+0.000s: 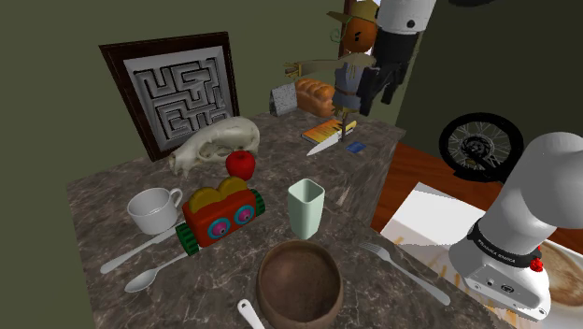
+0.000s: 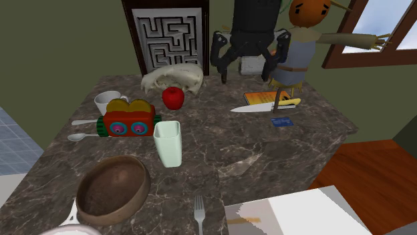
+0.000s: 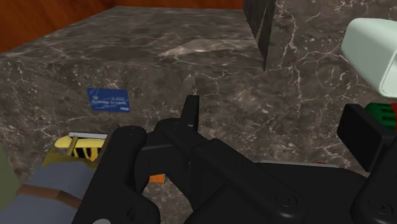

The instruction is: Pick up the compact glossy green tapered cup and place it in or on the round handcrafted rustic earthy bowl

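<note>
The pale green tapered cup stands upright on the dark marble table, just behind the round brown bowl. The bowl sits near the front edge and looks empty. My black gripper hangs high over the far side of the table, beside the scarecrow figure, well away from the cup. Its fingers stand wide apart with nothing between them.
An orange toy toaster on wheels, a red apple, a white mug and a skull crowd the shoulder view's left of the cup. A knife, book and blue card lie below the gripper. A fork and spoons flank the bowl.
</note>
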Available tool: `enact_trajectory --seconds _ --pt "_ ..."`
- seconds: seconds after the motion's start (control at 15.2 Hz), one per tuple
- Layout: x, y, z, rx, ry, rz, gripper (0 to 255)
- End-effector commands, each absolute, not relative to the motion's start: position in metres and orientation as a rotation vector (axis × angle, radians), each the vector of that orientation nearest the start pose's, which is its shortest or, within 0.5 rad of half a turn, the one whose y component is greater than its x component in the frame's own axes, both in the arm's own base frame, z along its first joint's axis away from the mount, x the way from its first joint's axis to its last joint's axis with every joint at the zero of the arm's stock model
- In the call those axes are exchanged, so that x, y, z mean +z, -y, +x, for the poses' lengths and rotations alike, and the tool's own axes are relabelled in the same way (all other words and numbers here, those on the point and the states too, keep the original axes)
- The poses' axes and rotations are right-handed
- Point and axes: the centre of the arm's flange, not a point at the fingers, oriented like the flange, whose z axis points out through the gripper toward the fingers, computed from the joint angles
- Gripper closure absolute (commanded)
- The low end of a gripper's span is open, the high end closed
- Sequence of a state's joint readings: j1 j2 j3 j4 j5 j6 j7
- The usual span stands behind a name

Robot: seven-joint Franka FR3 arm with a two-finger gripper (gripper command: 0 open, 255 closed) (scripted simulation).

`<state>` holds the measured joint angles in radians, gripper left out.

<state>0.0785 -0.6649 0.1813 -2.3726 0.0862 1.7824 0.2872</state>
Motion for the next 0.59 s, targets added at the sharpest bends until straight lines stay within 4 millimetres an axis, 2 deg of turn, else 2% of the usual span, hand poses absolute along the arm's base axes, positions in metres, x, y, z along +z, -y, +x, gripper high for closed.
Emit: enact_trajectory --seconds 0.0,0.53 --pt "0.544 -0.134 0.347 -0.113 -0.119 -3.147 0" --pt "0.491 -0.224 0.363 -0.106 -0.106 -3.151 0"
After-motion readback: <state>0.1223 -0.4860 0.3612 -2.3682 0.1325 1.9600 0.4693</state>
